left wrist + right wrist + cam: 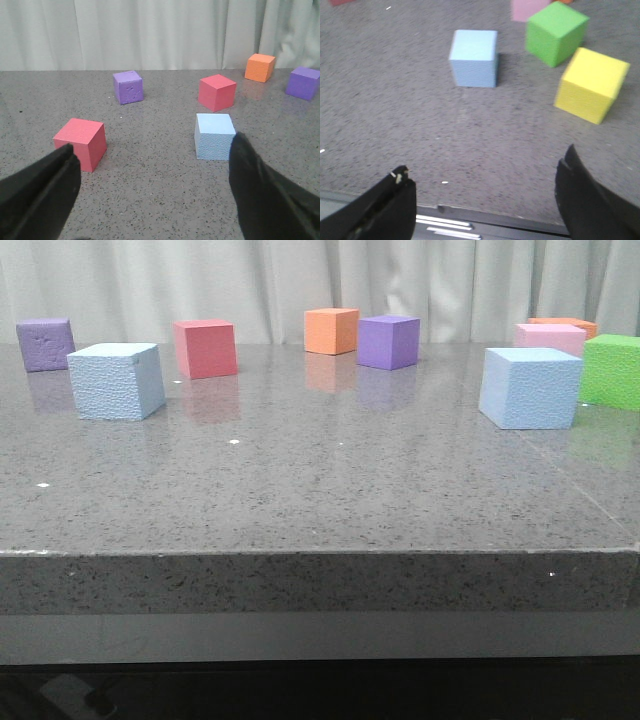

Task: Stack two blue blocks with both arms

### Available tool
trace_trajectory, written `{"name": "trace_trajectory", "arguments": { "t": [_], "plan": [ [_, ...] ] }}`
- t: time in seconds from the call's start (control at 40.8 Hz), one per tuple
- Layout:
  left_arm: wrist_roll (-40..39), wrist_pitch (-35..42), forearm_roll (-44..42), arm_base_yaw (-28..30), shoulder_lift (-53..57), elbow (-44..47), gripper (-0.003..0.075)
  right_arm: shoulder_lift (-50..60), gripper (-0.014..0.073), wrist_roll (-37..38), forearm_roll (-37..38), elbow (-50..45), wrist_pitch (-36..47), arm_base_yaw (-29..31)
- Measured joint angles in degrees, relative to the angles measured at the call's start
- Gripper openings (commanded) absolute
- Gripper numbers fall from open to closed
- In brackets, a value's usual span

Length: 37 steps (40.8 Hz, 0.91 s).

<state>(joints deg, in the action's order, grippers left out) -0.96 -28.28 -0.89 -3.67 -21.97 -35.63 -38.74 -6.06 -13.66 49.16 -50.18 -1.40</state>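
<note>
Lying ahead of open left end effector (152,192): blue block (215,136).

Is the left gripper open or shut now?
Open. The left gripper has its two dark fingers far apart, holding nothing.

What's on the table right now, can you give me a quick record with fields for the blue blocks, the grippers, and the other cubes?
left blue block: front left of the table, standing alone
right blue block: right side, beside the green cube
stacked: no, both rest on the table, far apart
left gripper: open, holding nothing
right gripper: open, holding nothing
other cubes: two purple, red, orange, pink, a yellow cube in the right wrist view
</note>
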Motion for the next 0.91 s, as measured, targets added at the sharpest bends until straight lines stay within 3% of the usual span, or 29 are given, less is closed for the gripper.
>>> {"name": "trace_trajectory", "arguments": {
  "t": [0.221, 0.392, 0.515, 0.735, 0.907],
  "plan": [
    [0.0, 0.0, 0.0, 0.0, 0.0, 0.0, 0.0596, -12.89, 0.0582, -5.25, -5.36, 8.15, -3.72, -0.74],
    [0.0, 0.0, 0.0, 0.0, 0.0, 0.0, 0.0596, -23.74, 0.0582, -5.52, -5.22, 15.38, -6.0, -5.68],
    [0.0, 0.0, 0.0, 0.0, 0.0, 0.0, 0.0596, -31.77, 0.0582, 0.0, -0.36, 21.58, -8.2, -9.83],
    [0.0, 0.0, 0.0, 0.0, 0.0, 0.0, 0.0596, -45.58, 0.0582, 14.46, 15.19, 33.24, -13.66, -13.95],
    [0.0, 0.0, 0.0, 0.0, 0.0, 0.0, 0.0596, -54.85, 0.0582, 17.09, 17.41, 41.46, -14.49, -13.96]
  ]
}}
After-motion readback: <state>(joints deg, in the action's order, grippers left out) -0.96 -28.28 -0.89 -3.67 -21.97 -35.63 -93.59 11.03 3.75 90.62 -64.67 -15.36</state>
